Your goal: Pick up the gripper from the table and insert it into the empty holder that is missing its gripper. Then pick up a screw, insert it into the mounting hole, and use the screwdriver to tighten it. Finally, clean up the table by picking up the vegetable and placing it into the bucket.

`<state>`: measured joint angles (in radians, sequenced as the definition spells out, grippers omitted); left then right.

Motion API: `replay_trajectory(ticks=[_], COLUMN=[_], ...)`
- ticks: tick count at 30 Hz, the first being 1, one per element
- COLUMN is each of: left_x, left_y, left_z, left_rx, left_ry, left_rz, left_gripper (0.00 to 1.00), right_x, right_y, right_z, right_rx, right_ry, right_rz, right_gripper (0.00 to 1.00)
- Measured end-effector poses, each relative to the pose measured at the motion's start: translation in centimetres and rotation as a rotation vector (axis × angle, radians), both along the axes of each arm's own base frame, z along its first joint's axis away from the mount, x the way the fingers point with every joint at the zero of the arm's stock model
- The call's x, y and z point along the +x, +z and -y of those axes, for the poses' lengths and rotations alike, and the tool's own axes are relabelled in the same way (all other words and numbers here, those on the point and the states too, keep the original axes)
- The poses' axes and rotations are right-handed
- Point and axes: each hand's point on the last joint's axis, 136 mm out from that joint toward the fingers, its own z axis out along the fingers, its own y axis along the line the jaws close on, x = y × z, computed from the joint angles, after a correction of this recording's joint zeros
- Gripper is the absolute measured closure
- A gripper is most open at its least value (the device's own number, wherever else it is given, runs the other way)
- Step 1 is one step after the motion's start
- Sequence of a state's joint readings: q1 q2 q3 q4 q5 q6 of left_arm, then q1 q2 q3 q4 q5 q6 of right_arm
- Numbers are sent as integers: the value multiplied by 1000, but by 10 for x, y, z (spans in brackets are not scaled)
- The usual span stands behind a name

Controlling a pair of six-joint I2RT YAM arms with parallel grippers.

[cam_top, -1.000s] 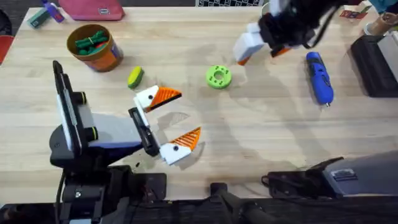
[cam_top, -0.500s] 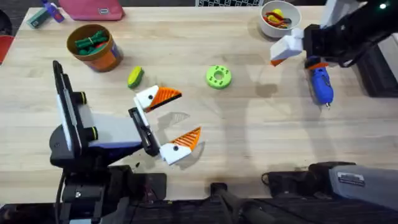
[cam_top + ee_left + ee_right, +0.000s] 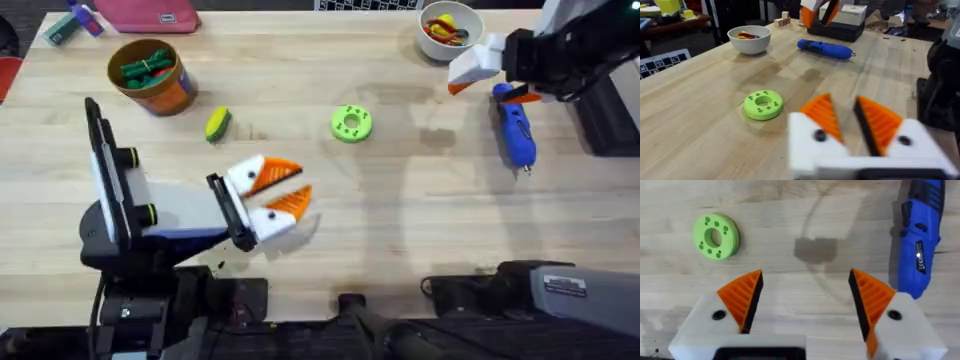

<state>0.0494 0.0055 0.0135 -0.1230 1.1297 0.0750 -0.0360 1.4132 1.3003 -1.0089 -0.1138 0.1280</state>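
- My left gripper is held well above the table, near my own base. Its orange fingers have just a small gap between them, and they hold nothing.
- My right gripper is up at the far right side of the table. Its fingers are spread wide apart, and nothing is between them.
- The blue screwdriver lies flat on the table just beside my right fingers, on their outer side. Its thin metal tip points back toward my base.
- The green holder lies flat on the table, out past my left fingers and a bit to the right. It is off to the left of my right fingers, well apart from them.
- The little yellow and green vegetable lies on the table ahead of my left fingers, a bit to the left. It is near them but not touching.
- The orange bucket stands farther out past the vegetable, to the left. It has dark green pieces inside.
- A white bowl stands at the far edge, just left of my right fingers. It has red and yellow bits in it.
- I cannot tell where the small dark gripper block is.
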Motion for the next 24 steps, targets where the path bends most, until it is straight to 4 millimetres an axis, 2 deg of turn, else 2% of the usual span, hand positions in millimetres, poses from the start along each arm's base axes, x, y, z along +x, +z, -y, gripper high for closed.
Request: replay_trajectory(ticks=[1, 2, 3, 9, 12, 14, 15, 16, 21, 24], left_x=[0, 0, 0, 0, 0, 0, 0, 0, 0, 0], left_y=[0, 0, 0, 0, 0, 0, 0, 0, 0, 0], left_z=[0, 0, 0, 0, 0, 0, 0, 0, 0, 0], left_rx=[0, 2, 2, 2, 2, 2, 2, 2, 2, 2], left_ry=[0, 0, 0, 0, 0, 0, 0, 0, 0, -1], left_rz=[0, 4, 4, 4, 3, 4, 3, 4, 4, 4], left_gripper=[847, 958, 986, 991, 992, 992, 992, 992, 992, 992], right_x=[1, 3, 3, 4, 6, 5, -5, -7, -9, -10], right_y=[1, 1, 1, 0, -1, -3, -5, -4, 10, 12], right_z=[0, 0, 0, 1, 9, 24, 49, 57, 90, 105], right_rx=[0, -1, -1, -1, -23, -75, -170, -206, -330, -357], right_ry=[0, 0, 0, -2, -24, -64, -142, -167, -254, -283], right_rz=[7, 12, 15, 12, 12, 7, -35, -43, -30, -34], right_gripper=[8, 8, 8, 8, 8, 8, 7, 7, 8, 7])
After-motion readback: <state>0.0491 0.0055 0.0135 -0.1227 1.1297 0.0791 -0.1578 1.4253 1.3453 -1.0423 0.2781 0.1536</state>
